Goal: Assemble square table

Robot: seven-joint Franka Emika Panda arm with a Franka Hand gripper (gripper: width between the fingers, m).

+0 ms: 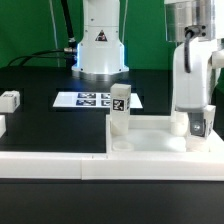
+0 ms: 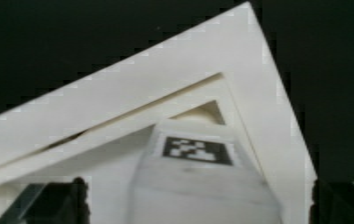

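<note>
Black tabletop (image 1: 40, 120), green backdrop (image 1: 30, 25), marker board (image 1: 95, 99), claw (image 1: 199, 127) spread wide, holding nothing

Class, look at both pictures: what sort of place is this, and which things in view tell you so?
Probably a robotics lab test bench. A white robot arm base stands on a black table, a flat printed black-and-white marker board lies fixed on it, and tagged white plastic furniture parts, like the stubby white leg, await assembly.

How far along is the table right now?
Done: one upright leg stands on the tabletop near a corner. In hand: the gripper hangs open around a second leg at another corner; how firmly either sits, I cannot tell. Left: a loose leg lies at the exterior view's left; a fourth I cannot make out.
</note>
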